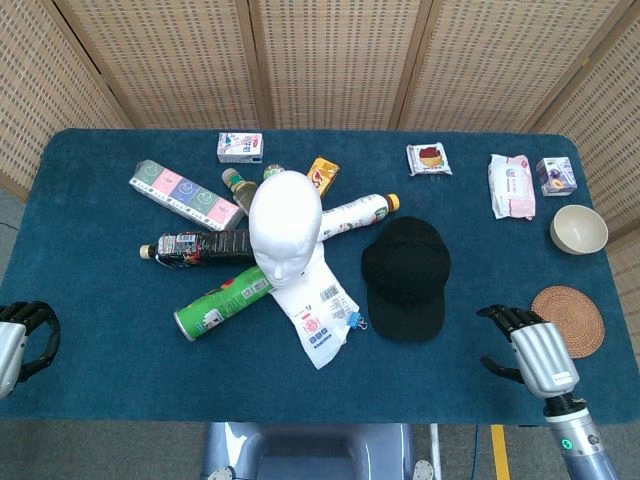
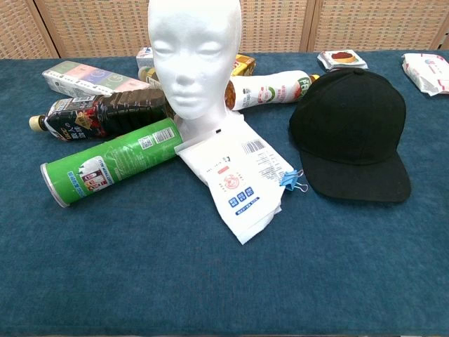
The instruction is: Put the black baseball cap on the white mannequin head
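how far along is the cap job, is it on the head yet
Nothing is done yet: the black baseball cap lies flat on the table, beside the bare white mannequin head. In hand: nothing is held. The right hand sits near the table's front edge, apart from the cap, and the left hand is at the far left edge. Left to do: reach, grasp, lift and place the cap.

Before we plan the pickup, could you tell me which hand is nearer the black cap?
Right. The right hand hovers just right of the black cap; the left hand is at the far left edge.
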Available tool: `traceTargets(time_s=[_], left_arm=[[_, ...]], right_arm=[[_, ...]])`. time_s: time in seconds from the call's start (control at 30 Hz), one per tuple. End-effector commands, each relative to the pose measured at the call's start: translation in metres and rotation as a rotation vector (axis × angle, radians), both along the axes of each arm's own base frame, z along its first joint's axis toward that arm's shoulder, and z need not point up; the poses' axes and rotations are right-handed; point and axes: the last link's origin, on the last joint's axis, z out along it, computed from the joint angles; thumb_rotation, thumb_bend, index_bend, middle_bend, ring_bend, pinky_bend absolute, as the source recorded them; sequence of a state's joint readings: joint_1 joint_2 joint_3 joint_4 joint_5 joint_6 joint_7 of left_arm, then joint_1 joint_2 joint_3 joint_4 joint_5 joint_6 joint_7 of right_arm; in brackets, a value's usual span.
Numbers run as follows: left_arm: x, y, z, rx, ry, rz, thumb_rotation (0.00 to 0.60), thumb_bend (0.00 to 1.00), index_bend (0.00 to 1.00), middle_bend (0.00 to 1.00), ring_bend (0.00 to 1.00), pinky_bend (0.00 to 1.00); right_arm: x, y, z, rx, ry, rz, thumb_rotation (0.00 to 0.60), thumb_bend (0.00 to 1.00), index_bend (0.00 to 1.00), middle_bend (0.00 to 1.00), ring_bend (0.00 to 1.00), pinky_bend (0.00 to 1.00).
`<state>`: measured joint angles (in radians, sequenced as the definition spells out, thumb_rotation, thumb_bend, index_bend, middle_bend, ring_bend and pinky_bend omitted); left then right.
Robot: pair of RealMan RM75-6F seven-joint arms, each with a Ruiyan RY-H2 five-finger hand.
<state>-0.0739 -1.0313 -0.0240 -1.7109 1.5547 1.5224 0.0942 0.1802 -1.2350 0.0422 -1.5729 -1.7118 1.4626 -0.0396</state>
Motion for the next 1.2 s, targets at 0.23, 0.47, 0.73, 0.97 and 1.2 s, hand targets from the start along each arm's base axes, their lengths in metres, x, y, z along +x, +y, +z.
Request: traceTargets(time_s=[0.23,0.47,0.73,0.97,1.2], left_arm=[[0.007,0.014,0.02,0.05,0.018,-0.03,0.6,0.31,0.58,0.42,0.35,0.36],[0.013,0.024,0.03,0.07,0.033,-0.044,0.6,0.31,0.58,0.42,0.35,0.36],[0.015,0.03,0.029,0.053,0.029,-0.043,0.6,0.31,0.58,0.42,0.35,0.36],[0.013,0.031,0.023,0.029,0.021,-0.032,0.6,0.31,0.58,0.42,0.35,0.36],[0.01,0.031,0.017,0.008,0.016,-0.022,0.6,0.31,0.58,0.42,0.35,0.36]], right_arm=[[0.05,-0.024,-0.04,0.062,0.0,0.165,0.6,0.09,0.44,0.57,0.62,0.66],[0.072,-0.035,-0.066,0.103,0.008,0.212,0.6,0.09,0.53,0.68,0.78,0.81],[0.079,-0.048,-0.09,0.108,0.079,0.202,0.6,0.08,0.55,0.73,0.85,0.88],[0.078,-0.052,-0.108,0.115,0.137,0.176,0.6,0.08,0.55,0.73,0.86,0.88],[0.072,-0.051,-0.122,0.128,0.173,0.152,0.6,0.08,0.55,0.74,0.86,0.89]])
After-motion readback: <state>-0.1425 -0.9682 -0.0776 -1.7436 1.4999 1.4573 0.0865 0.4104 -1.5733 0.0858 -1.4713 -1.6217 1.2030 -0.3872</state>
